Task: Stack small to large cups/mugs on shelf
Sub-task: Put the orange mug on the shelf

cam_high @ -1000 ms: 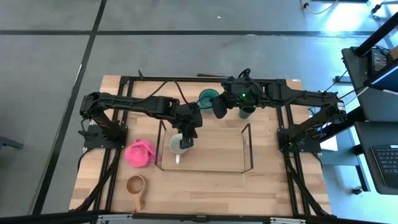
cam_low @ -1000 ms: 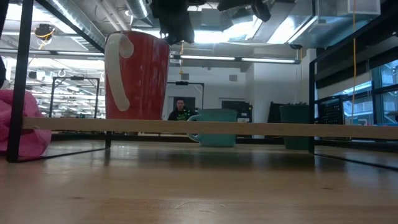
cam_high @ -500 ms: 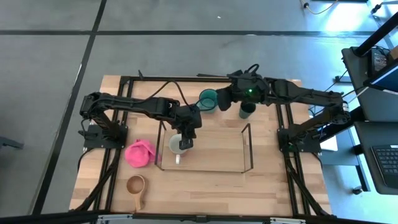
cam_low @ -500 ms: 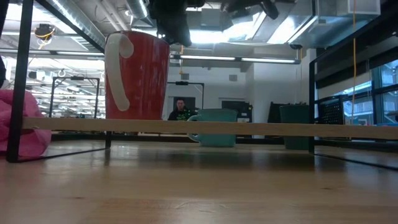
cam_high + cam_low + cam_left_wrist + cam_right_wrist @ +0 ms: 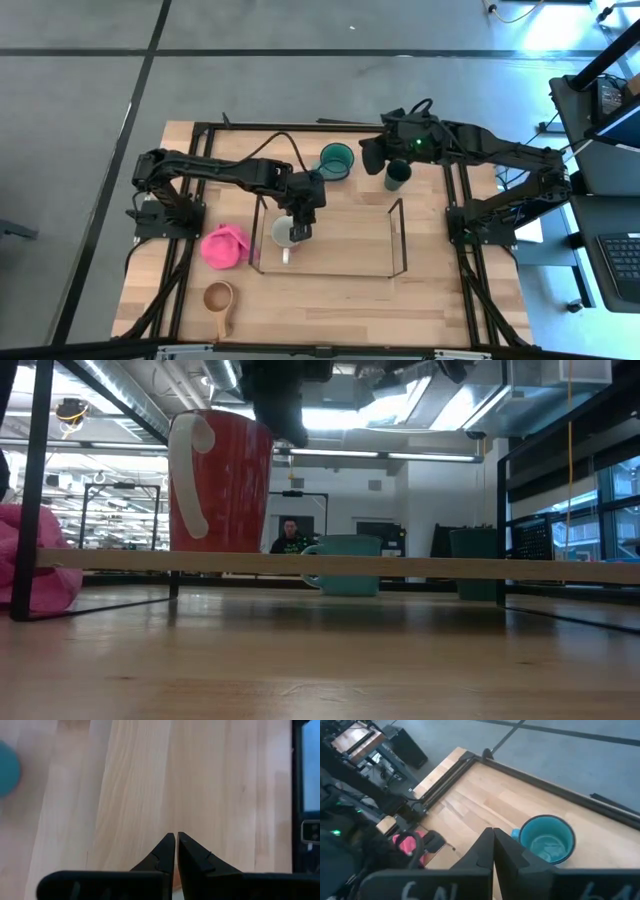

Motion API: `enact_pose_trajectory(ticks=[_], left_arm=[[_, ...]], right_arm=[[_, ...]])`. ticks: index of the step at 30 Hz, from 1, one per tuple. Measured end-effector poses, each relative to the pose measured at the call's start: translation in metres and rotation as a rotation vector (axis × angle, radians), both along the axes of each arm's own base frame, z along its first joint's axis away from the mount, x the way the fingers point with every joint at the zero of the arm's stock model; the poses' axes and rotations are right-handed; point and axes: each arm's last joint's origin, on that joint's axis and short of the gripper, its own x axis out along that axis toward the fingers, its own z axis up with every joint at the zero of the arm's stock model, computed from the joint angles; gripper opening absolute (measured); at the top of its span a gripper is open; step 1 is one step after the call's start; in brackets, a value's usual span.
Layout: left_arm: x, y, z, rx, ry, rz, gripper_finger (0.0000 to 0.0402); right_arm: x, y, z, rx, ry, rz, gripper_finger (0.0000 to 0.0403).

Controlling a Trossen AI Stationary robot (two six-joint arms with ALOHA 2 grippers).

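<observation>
The white-rimmed mug (image 5: 287, 232) with a red-brown side (image 5: 220, 480) stands upright on the left end of the black wire shelf (image 5: 398, 240). My left gripper (image 5: 303, 207) is shut just above the mug's right rim, and it also shows in the left wrist view (image 5: 176, 839). My right gripper (image 5: 372, 156) is shut and empty above the table's far side, between the teal mug (image 5: 337, 160) and the small dark green cup (image 5: 398, 176), which both stand on the table. The teal mug also shows in the right wrist view (image 5: 547, 839). The wooden long-handled cup (image 5: 218, 298) lies near the front left. My left gripper hangs shut at the mug's right rim. The frames do not show whether the fingers touch it.
A pink lumpy item (image 5: 225, 245) lies on the table just left of the shelf. The black metal frame (image 5: 300, 128) runs along the table's sides. Bare wood lies in front of the shelf and inside its right half.
My right gripper has gone toward the table's right edge and a little toward the far edge, from beside the teal mug to a spot between it and the dark green cup, staying shut. The mugs have stayed where they were.
</observation>
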Motion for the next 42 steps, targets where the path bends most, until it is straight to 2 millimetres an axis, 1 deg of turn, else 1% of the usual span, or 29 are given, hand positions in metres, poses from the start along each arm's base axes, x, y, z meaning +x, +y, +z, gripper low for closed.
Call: enact_pose_trajectory(ticks=[1, 3, 6, 10, 16, 26, 38, 42], left_arm=[[0.002, 0.000, 0.000, -0.001, -0.014, 0.000, 0.0014], [0.001, 0.000, -0.003, 0.001, 0.011, -0.001, 0.0014], [0.008, 0.000, -0.008, 0.001, -0.004, -0.004, 0.0014], [0.009, 0.000, -0.008, 0.001, -0.010, -0.004, 0.0014], [0.011, 0.000, -0.014, -0.001, 0.022, -0.004, 0.0014], [0.003, 0.000, -0.018, -0.019, 0.113, 0.015, 0.0014], [0.001, -0.001, -0.019, -0.045, 0.136, 0.008, 0.0014], [-0.002, -0.002, -0.020, -0.066, 0.171, 0.000, 0.0014]], right_arm=[[-0.002, 0.000, 0.001, 0.000, 0.002, -0.001, 0.0010], [-0.005, -0.002, 0.002, -0.002, 0.006, -0.011, 0.0010], [-0.010, -0.005, 0.003, -0.003, 0.010, -0.028, 0.0010], [-0.012, -0.008, 0.004, -0.004, 0.011, -0.043, 0.0010], [-0.013, -0.008, 0.004, -0.003, 0.014, -0.044, 0.0010], [-0.013, -0.008, 0.003, -0.003, 0.015, -0.044, 0.0010], [-0.013, -0.008, 0.003, -0.003, 0.016, -0.044, 0.0010], [-0.013, -0.008, 0.003, -0.004, 0.022, -0.044, 0.0010]])
